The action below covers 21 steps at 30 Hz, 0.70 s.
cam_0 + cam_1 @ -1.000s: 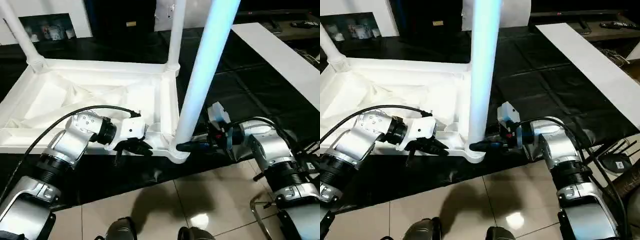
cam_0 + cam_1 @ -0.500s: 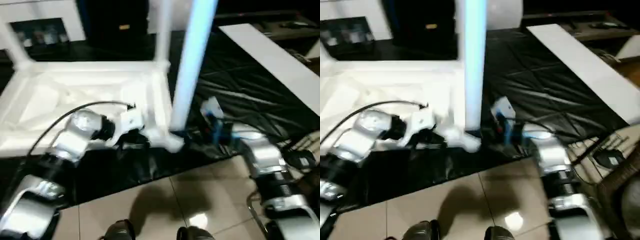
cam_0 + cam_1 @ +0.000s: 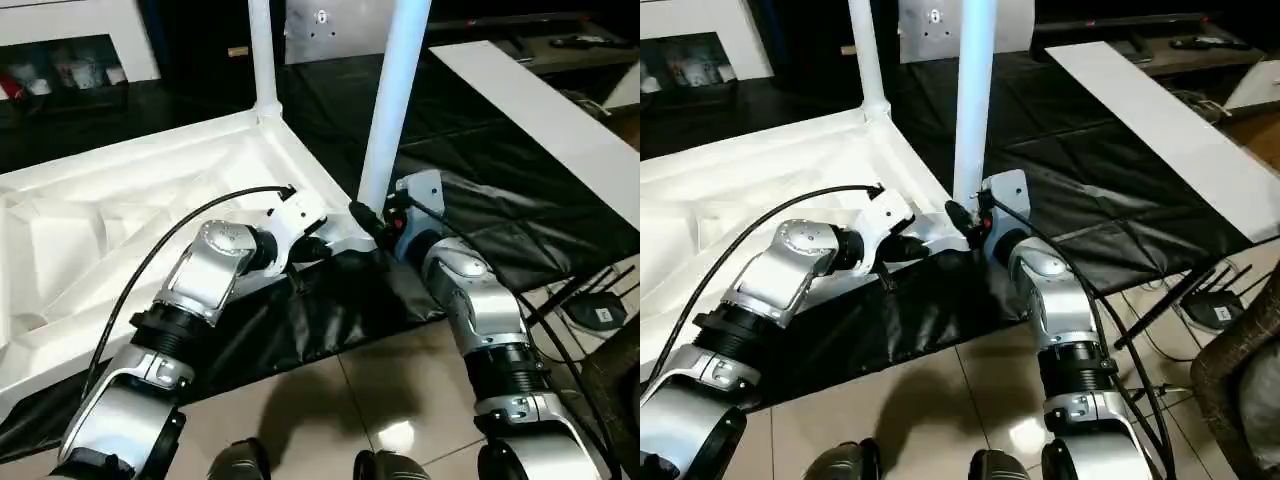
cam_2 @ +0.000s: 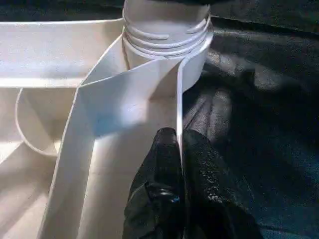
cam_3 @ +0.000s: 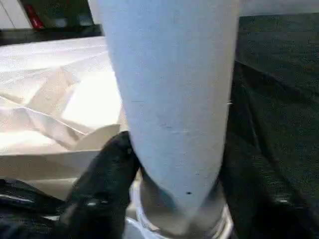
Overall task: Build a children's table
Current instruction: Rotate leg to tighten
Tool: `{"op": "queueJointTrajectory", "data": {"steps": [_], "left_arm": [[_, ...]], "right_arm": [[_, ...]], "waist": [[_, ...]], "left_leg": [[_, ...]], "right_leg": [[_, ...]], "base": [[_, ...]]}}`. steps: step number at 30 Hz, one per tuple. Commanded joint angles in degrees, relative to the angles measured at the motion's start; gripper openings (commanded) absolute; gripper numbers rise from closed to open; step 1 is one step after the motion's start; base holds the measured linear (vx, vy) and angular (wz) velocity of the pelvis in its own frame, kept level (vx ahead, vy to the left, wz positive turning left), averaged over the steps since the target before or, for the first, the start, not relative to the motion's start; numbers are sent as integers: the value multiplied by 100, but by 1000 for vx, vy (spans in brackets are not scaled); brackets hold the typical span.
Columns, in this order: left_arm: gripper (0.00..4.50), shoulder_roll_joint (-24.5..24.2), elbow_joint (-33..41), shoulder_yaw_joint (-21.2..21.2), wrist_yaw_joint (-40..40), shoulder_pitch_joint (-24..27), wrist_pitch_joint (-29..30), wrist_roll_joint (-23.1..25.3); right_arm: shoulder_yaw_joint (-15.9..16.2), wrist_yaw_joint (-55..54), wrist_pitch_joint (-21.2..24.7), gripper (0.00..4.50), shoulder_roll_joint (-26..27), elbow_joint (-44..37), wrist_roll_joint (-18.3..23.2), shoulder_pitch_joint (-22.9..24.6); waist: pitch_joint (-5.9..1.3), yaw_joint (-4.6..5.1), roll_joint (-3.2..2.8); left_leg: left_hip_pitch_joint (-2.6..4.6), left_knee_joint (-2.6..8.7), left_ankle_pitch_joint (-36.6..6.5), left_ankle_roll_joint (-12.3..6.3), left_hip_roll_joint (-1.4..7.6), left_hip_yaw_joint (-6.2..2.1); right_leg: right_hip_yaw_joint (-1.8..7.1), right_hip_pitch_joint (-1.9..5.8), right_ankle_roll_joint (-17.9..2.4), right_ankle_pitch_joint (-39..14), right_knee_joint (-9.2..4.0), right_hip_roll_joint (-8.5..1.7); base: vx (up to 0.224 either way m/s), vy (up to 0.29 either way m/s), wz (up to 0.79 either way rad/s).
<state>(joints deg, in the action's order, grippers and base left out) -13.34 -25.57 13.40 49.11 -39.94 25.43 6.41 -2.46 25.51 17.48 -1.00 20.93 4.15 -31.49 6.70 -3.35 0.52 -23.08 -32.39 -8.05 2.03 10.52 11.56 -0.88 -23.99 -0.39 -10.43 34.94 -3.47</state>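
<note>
The children's table lies upside down on a black sheet, its white ribbed top (image 3: pixel 120 220) facing up. One white leg (image 3: pixel 393 100) stands upright in the near corner socket (image 4: pixel 164 30), and a second leg (image 3: pixel 262 50) stands at the far corner. My left gripper (image 4: pixel 178 144) is shut on the thin rim wall of the top, just beside that near socket. My right gripper (image 3: pixel 368 218) reaches in from the other side at the foot of the near leg. Its black finger (image 5: pixel 107 179) lies against the leg (image 5: pixel 169 89), low down by the socket.
The black sheet (image 3: pixel 480 170) covers a raised work table under the children's table. A long white board (image 3: pixel 540 110) lies at the right. Glossy tiles (image 3: pixel 330 400) begin at the sheet's near edge. Cables and a small device (image 3: pixel 600 315) sit at the right, beside a wicker object (image 3: pixel 1240 370).
The table has swung, so its top now runs diagonally in view. Both grippers stay at the same near corner, left on the rim, right at the leg's foot.
</note>
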Motion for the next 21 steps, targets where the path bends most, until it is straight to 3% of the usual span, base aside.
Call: {"op": "queueJointTrajectory", "data": {"steps": [1, 4, 9, 11, 12, 17, 21], "left_arm": [[0, 198, 387, 114, -83, -202, -197, -136], [0, -43, 460, 138, 211, -70, -321, -163], [0, -655, 536, 294, 1124, 259, -1273, -252], [0, -831, 519, 297, 1366, 299, -1380, -303], [0, -921, 497, 310, 1497, 308, -1475, -320], [0, -1300, 495, 410, 2362, 380, -1924, -553], [0, -1496, 680, 535, 2936, 475, -1934, -728]], "right_arm": [[619, 633, 195, 299, 375, -22, 277, 88], [617, 966, 89, 319, 56, -30, 282, 93], [627, 2137, -308, 363, -714, -117, 447, 111], [725, 2654, -461, 392, -1036, -89, 442, 133], [749, 2936, -505, 392, -1179, -70, 473, 138], [870, 4135, -689, 392, -1768, 110, 634, 49], [874, 4688, -874, 392, -1964, 391, 749, -120]], "waist": [[-397, -1, -28], [-393, 2, -43], [-418, 8, -50], [-416, 1, -49], [-409, -16, -51], [-406, -87, -71], [-408, -162, -68]], "left_leg": [[185, 374, -1435, -70, 237, -143], [185, 384, -1489, -60, 245, -147], [161, 343, -1096, -264, 242, -127], [173, 336, -1071, -300, 248, -117], [202, 332, -1101, -319, 260, -101], [201, 333, -1124, -331, 289, -102], [223, 319, -1210, -320, 303, -82]], "right_leg": [[204, 213, -1135, -1079, -462, -396], [199, 222, -1147, -1064, -459, -391], [187, 274, -1327, -253, -388, -384], [183, 273, -1393, -220, -379, -386], [187, 254, -1415, -286, -392, -382], [161, 257, -1479, -376, -361, -374], [165, 229, -1595, -513, -366, -398]], "base": [[0, 0, 0], [0, 0, 0], [0, 0, 0], [0, 0, 0], [0, 0, 0], [0, 0, 0], [0, 0, 0]]}}
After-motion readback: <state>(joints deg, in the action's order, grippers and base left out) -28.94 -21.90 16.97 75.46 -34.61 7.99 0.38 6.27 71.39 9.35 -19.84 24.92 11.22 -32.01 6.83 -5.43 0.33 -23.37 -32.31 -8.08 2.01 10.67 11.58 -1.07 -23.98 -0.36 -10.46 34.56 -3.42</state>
